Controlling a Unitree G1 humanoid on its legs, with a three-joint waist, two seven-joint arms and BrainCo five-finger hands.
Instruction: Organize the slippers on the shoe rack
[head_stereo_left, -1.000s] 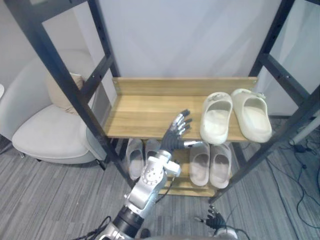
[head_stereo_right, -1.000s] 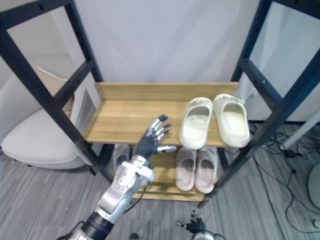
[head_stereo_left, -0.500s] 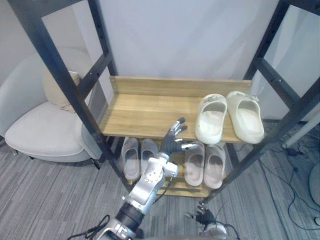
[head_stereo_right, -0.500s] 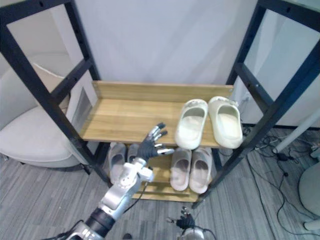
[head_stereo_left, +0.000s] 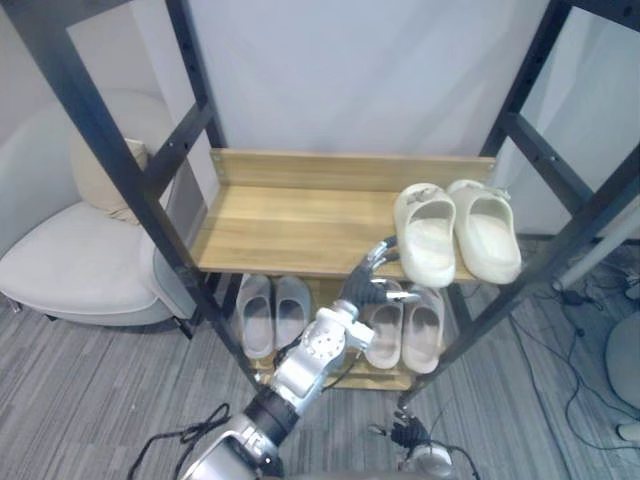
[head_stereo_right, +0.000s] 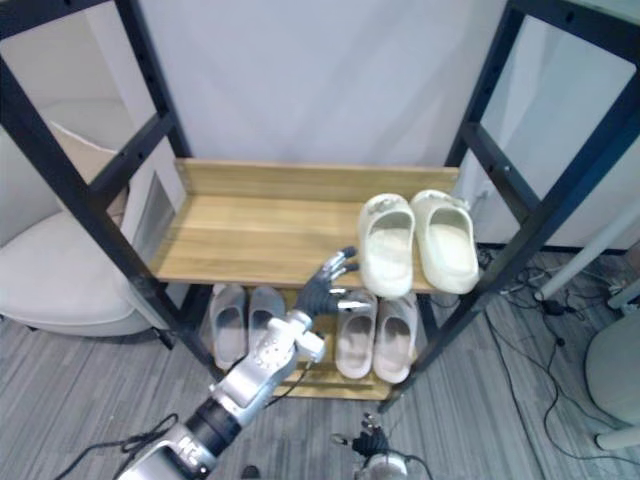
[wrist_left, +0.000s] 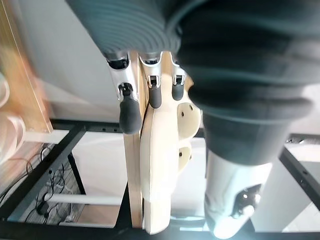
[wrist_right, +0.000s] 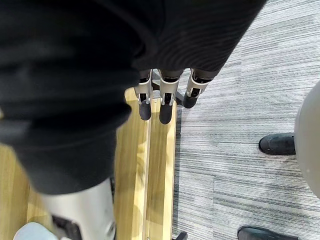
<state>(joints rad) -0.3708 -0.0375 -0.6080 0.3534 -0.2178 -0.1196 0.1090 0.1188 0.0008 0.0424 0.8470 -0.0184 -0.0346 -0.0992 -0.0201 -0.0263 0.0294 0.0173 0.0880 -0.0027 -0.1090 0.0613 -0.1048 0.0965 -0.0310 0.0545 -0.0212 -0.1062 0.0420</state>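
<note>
Head views: my left hand (head_stereo_left: 368, 282) is raised at the front edge of the upper shelf (head_stereo_left: 290, 215) of the shoe rack (head_stereo_left: 128, 165), a black metal frame with wooden boards. Its fingers (wrist_left: 129, 109) are straight and spread, the thumb apart from them, and they close on nothing. The fingertips lie just beside the heel of the nearer of the two cream slippers (head_stereo_left: 426, 232); whether they touch it I cannot tell.

The cream slippers stand side by side at the right end of the upper shelf, toes toward the back wall, heels at the front edge, the two touching or nearly so. The rest of that shelf's board is bare wood.

On the lower shelf (head_stereo_left: 388, 378) rest two more pairs: grey slippers (head_stereo_left: 270, 312) on the left and beige slippers (head_stereo_left: 405, 325) on the right, below the cream pair. Each pair lies side by side, toes pointing inward.

My right hand (wrist_right: 165, 102) hangs low, well apart from the rack's slippers; its fingers are straight and relaxed, holding nothing, above a wooden board (wrist_right: 159, 165) next to the grey striped carpet (wrist_right: 235, 100).

Surroundings: a white armchair (head_stereo_left: 70, 265) stands left of the rack, and a person's black shoes (wrist_right: 278, 144) are on the carpet.
</note>
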